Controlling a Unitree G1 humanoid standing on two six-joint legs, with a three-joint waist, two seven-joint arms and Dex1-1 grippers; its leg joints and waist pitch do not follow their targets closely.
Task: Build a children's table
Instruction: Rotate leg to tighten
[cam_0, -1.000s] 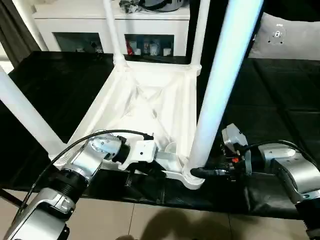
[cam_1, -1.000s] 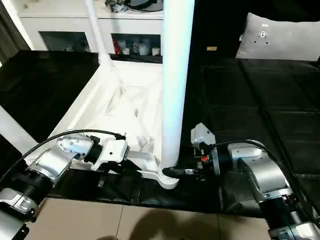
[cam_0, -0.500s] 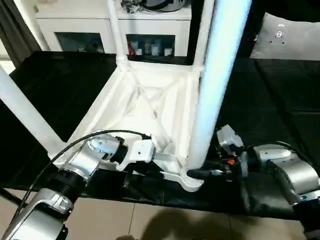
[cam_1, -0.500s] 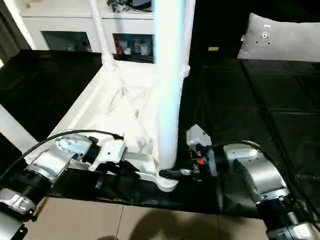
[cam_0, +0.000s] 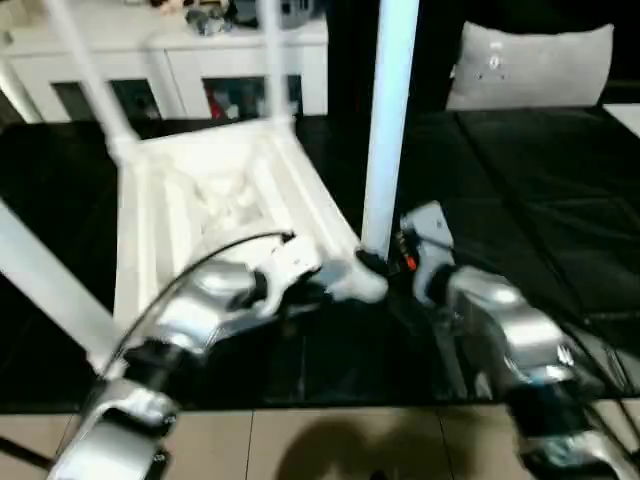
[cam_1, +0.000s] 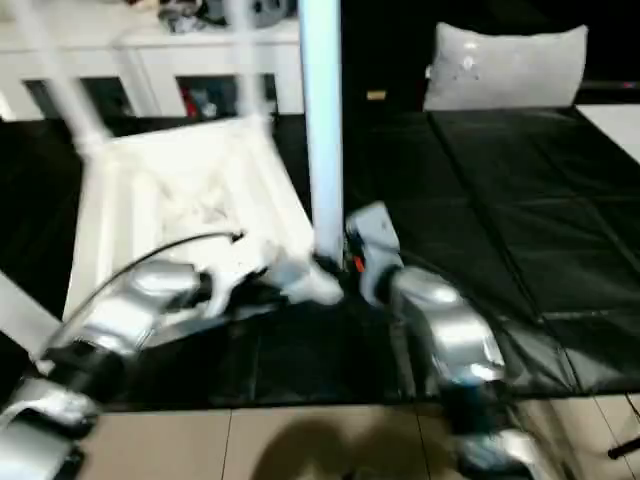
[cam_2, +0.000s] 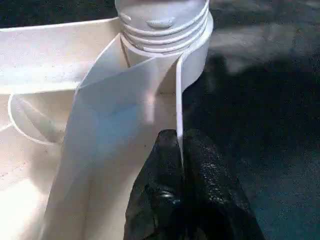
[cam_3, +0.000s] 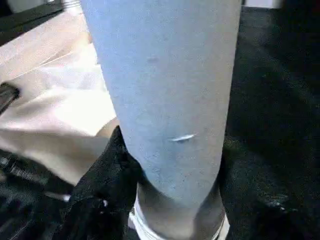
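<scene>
The children's table lies upside down on the black mat, its white ribbed top (cam_0: 210, 190) facing up with legs standing in the corner sockets. At the near corner, a tall white leg (cam_0: 388, 130) rises from its threaded socket (cam_2: 165, 25). My left gripper (cam_2: 179, 150) is shut on the thin rim wall of the table top just beside that socket. My right gripper (cam_0: 375, 262) comes from the other side, its black fingers (cam_3: 107, 170) clasping the base of the same leg (cam_3: 165, 90). Two more legs (cam_0: 270, 60) stand at the far corners and one (cam_0: 50, 290) at the left.
A white cabinet (cam_0: 180, 60) runs along the back and a grey cushion (cam_0: 530, 65) lies at the back right. Black mat (cam_0: 540, 200) stretches to the right of the table. Pale tiled floor (cam_0: 350, 440) begins at the mat's near edge.
The whole view has swung and blurred, so the camera has moved. Both grippers stay at the near corner; the right gripper's fingers have drawn in a little around the leg's base.
</scene>
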